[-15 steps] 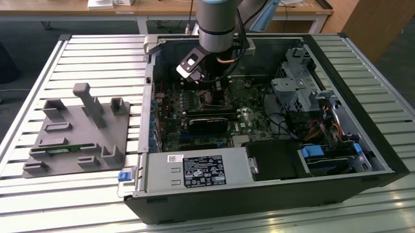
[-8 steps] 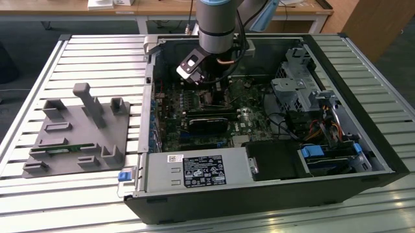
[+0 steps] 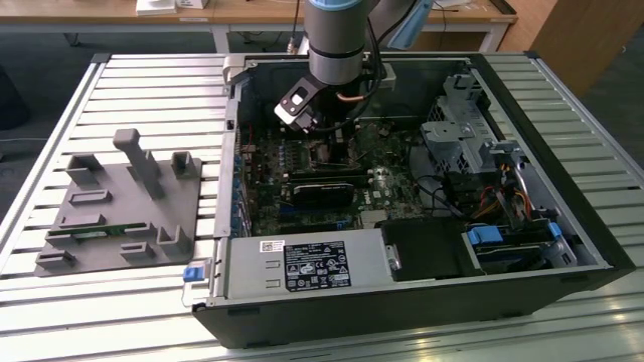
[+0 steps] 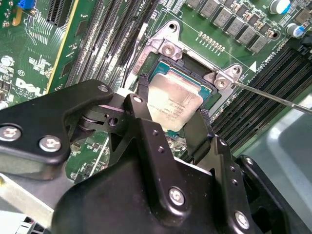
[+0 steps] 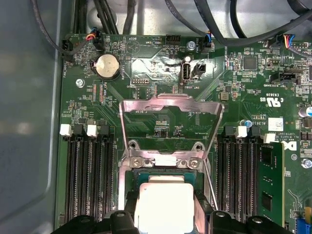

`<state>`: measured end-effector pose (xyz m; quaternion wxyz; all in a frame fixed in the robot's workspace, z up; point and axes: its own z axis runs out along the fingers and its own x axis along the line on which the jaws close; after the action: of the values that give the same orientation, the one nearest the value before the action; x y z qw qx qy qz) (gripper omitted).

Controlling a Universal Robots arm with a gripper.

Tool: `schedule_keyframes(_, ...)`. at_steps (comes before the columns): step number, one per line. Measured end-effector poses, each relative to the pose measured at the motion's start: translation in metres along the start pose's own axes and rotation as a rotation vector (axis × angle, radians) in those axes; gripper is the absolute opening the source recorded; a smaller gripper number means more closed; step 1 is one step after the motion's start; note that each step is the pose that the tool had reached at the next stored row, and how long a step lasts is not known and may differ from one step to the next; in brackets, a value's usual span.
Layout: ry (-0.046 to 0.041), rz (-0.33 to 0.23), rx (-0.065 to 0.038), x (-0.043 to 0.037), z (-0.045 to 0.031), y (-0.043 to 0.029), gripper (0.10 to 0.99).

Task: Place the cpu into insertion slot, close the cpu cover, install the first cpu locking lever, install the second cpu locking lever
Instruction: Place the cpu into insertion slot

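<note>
The cpu, a small square chip with a dull silver top, sits between my gripper's two black fingers, which press on opposite edges of it. It hangs level at the insertion slot, whose dark frame shows around it; I cannot tell whether it is seated. In the first wrist view the cpu lies below the swung-open cpu cover, a silvery frame tilted back from its hinge. Thin wire locking levers stand free beside the slot. In the exterior view my gripper reaches down into the computer case.
Black memory slots flank the socket, with a green memory stick on one side. Cables hang past the board's edge. A black fan shroud, the power supply and drive cages crowd the case. A grey fixture lies on the exterior view's left.
</note>
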<state>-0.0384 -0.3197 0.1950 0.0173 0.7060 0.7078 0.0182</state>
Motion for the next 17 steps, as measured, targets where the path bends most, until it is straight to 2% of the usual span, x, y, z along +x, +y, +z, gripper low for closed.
schedule_keyframes(10, 0.0002, 0.000, 0.000, 0.0000, 0.0001, 0.0000, 0.545)
schedule_keyframes(11, 0.0003, 0.000, 0.000, 0.0000, 0.0002, 0.0000, 0.604)
schedule_keyframes(12, 0.0003, 0.000, 0.000, 0.0000, 0.0002, 0.0000, 0.604)
schedule_keyframes(13, 0.0002, 0.000, 0.000, 0.0000, 0.0002, 0.0000, 0.667)
schedule_keyframes(17, 0.0003, 0.000, 0.000, 0.0007, 0.0002, 0.0001, 0.667)
